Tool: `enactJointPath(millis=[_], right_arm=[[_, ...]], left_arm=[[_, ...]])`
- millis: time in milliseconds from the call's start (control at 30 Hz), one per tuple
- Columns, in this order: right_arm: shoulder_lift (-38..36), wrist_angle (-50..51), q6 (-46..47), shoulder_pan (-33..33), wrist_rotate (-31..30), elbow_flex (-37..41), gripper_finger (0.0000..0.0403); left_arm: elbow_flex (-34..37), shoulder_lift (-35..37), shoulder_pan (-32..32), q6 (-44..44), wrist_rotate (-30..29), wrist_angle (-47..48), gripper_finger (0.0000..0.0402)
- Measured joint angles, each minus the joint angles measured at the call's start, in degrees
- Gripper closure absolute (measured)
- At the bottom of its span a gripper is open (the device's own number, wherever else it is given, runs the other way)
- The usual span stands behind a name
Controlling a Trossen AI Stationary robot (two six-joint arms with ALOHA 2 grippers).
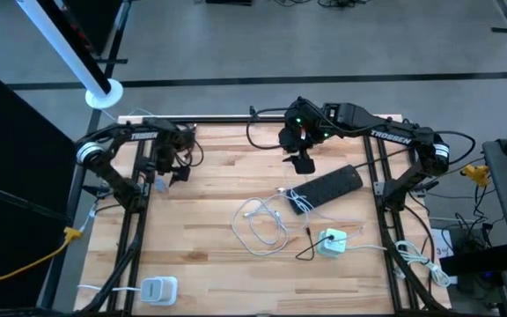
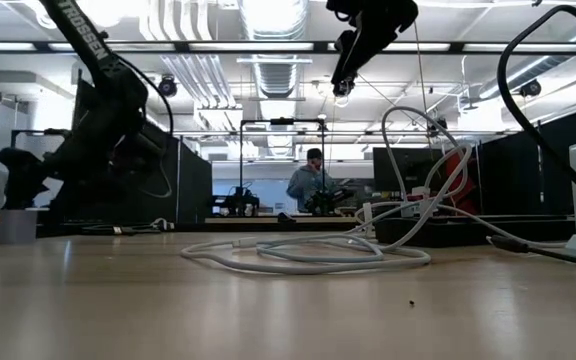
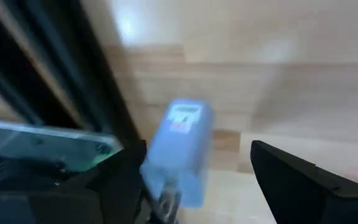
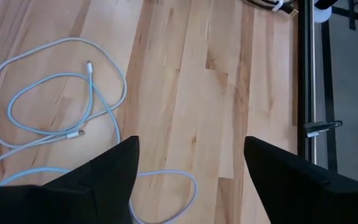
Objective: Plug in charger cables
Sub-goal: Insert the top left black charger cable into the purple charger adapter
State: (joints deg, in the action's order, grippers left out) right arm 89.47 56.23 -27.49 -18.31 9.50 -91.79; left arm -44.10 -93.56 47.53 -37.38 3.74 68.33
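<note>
Right claw raised above tabletop back-centre, fingers apart, empty. White cables looped mid-tabletop. Left claw near back-left, apart; its wrist view shows a blue block between fingers.

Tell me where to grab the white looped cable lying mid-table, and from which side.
Grip the white cable just behind its free plug end, coming straight down. It lies flat in loose loops on the table, and the open right gripper hangs above it.

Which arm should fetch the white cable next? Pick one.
Right. Its open tool hangs above the table close to the looped white cable, which lies in its wrist view. The left tool is moving at the far left edge.
</note>
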Motion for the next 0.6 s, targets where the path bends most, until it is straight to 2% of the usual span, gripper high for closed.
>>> enactJointPath(millis=[600], right_arm=[[0.00, 1.35, 1.09, 0.00, 0.00, 0.00, 0.0133]], left_arm=[[0.00, -1.22, -0.51, -0.19, 6.56, 1.77, 0.0134]])
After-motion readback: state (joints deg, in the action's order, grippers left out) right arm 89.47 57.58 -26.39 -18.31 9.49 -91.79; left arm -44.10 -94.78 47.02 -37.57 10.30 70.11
